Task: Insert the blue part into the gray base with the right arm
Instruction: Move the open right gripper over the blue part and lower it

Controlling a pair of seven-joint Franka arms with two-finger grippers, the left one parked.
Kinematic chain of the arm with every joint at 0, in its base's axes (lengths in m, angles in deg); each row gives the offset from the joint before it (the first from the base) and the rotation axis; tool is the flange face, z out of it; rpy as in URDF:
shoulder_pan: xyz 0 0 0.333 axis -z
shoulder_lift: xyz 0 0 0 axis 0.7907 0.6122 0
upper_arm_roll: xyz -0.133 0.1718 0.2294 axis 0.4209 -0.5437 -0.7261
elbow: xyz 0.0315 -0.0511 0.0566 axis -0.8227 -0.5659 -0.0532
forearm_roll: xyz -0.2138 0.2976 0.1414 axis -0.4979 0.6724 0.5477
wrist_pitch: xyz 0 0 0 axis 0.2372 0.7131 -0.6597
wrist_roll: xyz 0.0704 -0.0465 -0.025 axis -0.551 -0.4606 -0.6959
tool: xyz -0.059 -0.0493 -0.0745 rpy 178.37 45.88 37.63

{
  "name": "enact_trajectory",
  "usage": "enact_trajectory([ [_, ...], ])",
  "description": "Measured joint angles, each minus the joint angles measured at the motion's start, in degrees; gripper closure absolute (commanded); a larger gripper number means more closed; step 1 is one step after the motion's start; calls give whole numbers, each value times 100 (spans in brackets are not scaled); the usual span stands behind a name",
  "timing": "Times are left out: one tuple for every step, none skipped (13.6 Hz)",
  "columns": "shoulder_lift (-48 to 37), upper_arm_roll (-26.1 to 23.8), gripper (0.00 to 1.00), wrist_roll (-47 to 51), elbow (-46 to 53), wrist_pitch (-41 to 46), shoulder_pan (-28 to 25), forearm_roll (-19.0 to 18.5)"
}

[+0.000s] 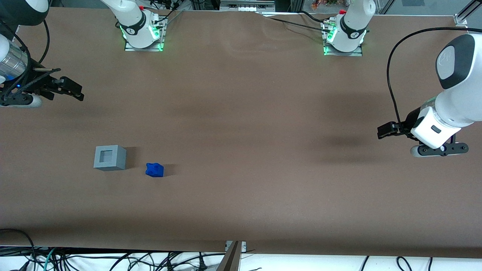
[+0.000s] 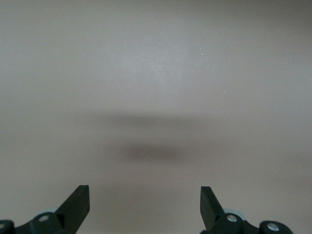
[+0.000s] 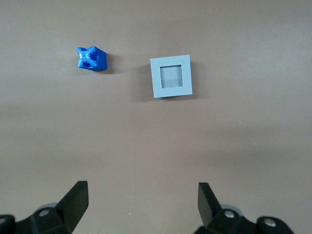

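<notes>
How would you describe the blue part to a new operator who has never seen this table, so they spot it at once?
On the brown table, look toward the working arm's end, nearer the front camera than the open gripper hovering above. Two small things sit side by side there, apart: the gray base and the blue part. The blue part is the smaller, bright blue, lumpy one; the base is a cube with a square recess.

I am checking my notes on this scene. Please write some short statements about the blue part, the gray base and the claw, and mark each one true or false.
1. The blue part sits inside the gray base. False: it lies on the table beside the base.
2. The base's recess is empty. True.
3. The claw holds the blue part. False: it is open and holds nothing.
4. The claw is farther from the front camera than both objects. True.
</notes>
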Motion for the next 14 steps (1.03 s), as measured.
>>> enact_trajectory([
  [0,0,1,0,0,0,0,0],
  [0,0,1,0,0,0,1,0],
  [0,0,1,0,0,0,1,0],
  [0,0,1,2,0,0,2,0],
  [0,-1,1,8,0,0,2,0],
  [0,-10,1,10,0,-4,2,1],
  [6,-53,1,9,0,-10,0,3],
  [34,-138,1,9,4,-21,-13,3],
  [108,-221,1,11,37,-46,-51,3],
  [265,-268,1,17,118,-93,-127,3],
  [511,-287,0,18,253,-169,-229,3],
  [804,-295,0,18,407,-258,-322,3],
  [1143,-299,0,18,582,-385,-401,3],
  [1494,-300,0,18,765,-527,-449,3],
])
